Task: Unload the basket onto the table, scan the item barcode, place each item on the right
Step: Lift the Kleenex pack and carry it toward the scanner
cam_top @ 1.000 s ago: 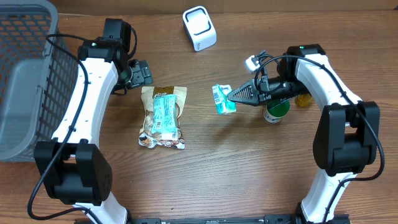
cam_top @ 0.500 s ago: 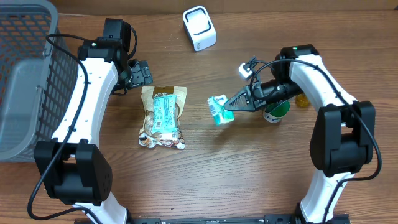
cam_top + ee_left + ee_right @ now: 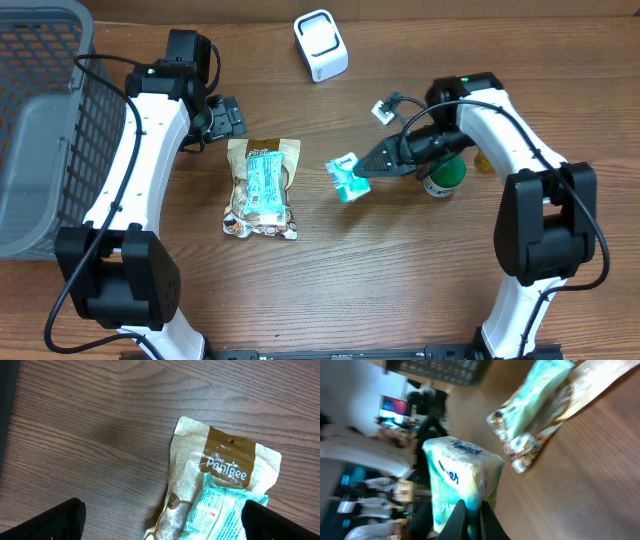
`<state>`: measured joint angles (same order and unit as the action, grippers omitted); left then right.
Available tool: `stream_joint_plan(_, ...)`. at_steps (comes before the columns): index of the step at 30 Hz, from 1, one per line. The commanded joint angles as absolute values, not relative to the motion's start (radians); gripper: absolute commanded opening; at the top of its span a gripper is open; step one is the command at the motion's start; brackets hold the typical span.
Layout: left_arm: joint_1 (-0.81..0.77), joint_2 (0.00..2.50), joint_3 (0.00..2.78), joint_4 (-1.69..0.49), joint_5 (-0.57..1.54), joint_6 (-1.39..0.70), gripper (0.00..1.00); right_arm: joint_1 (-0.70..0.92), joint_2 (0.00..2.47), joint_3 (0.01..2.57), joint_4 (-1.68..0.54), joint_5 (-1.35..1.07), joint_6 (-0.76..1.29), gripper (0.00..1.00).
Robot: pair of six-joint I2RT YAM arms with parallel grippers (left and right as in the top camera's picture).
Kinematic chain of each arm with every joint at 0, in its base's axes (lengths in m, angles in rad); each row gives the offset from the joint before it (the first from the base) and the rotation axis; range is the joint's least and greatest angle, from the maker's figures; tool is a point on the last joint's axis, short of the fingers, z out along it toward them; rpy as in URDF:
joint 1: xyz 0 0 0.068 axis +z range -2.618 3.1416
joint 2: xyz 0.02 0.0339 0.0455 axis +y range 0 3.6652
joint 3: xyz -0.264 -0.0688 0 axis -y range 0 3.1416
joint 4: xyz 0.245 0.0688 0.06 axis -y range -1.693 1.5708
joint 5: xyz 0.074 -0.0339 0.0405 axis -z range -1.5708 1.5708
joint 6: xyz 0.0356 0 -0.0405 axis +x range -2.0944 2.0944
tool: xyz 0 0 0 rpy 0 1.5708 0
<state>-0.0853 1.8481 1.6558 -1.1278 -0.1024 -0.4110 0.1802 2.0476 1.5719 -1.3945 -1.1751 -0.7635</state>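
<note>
One tissue pack (image 3: 346, 178) hangs (tilted) clamped in the right gripper (image 3: 364, 168).

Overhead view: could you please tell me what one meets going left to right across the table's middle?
The basket → snack bag → tissue pack, held in the right hand → green can.
</note>
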Motion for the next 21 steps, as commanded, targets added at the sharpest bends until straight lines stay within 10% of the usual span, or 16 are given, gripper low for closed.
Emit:
stream_joint_plan(1,-0.094,1.835,1.669,-1.125,-0.111,-0.396,1.00,0.224,2.011,1.570,-1.259,-1.028,-0.456,0.04)
stream_joint_plan(10,-0.094,1.834,1.669,-1.125,-0.111,-0.396,0.99,0.322,2.011,1.570,-0.961,-0.362,0.051,0.04)
stream_joint_plan(21,-0.094,1.834,1.669,-1.125,-0.111,-0.396,1.00,0.330,2.011,1.937,-1.103,0.015,0.079,0.04)
